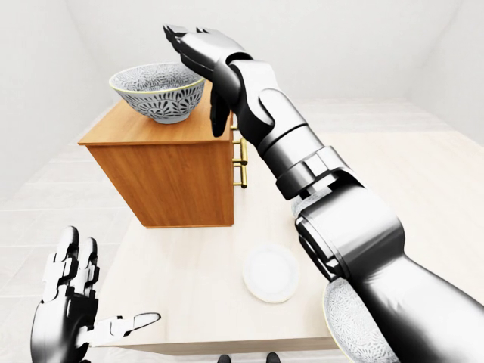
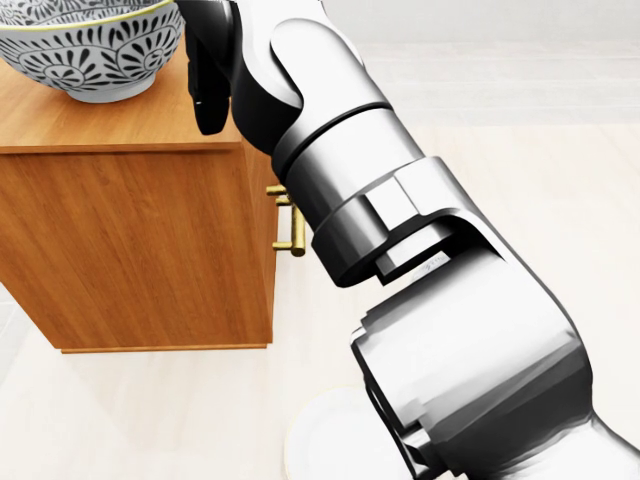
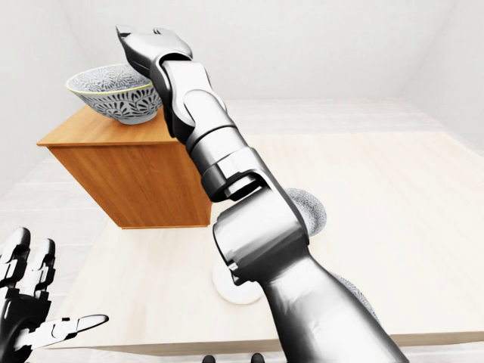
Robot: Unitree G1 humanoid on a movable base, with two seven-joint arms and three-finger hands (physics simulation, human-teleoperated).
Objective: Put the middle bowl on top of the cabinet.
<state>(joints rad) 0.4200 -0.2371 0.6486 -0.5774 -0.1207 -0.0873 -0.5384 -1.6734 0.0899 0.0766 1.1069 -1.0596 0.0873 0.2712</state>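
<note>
A grey patterned bowl with a yellow rim stands upright on the wooden cabinet, toward the left of its top. My right hand is raised just right of the bowl's rim. Its fingers are spread and open, above and beside the rim, not closed round the bowl. The right arm crosses all three views and hides part of the cabinet's right side. My left hand hangs open at the bottom left of the left-eye view, at the table's front left corner, holding nothing.
The cabinet stands on a pale wooden table and has brass handles on its right face. A white plate lies near the table's lower edge. One patterned bowl sits beside my right forearm, another further right.
</note>
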